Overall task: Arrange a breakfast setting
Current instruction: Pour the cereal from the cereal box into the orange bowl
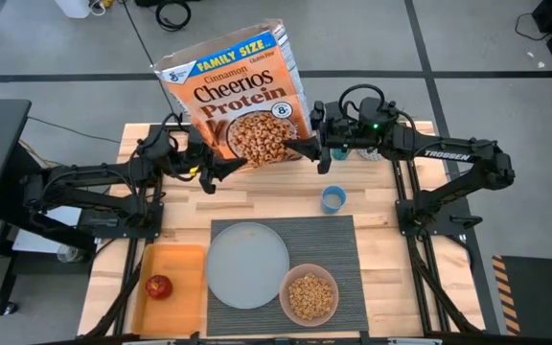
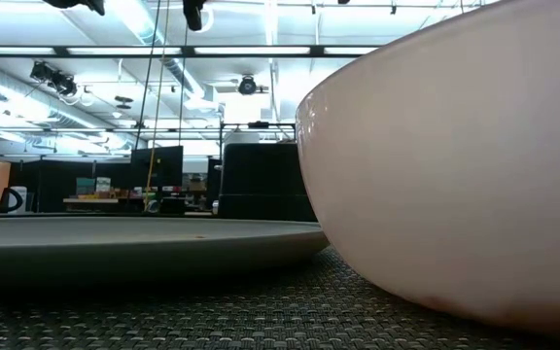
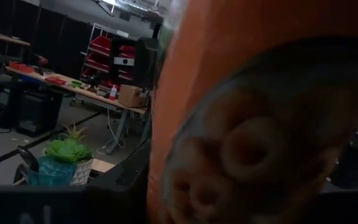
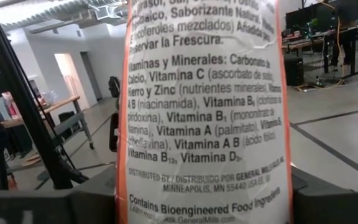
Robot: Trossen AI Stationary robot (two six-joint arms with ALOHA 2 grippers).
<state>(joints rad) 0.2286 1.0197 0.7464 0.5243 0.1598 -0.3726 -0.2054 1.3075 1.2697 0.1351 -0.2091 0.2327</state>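
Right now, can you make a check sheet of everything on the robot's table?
Surface: wooden table, partly covered by the striped placemat.
Job's things: grey plate on the placemat; bowl holding cereal, beside the plate; red apple on the orange tray.
Clutter: small blue cup near the placemat.
Grippers: left gripper open beside the Cheerios box; right gripper grips the box, held upright above the table.
Cables: wires run along both arms; a black cable lies on the floor.
Surroundings: workshop with desks and shelves; no people seen.
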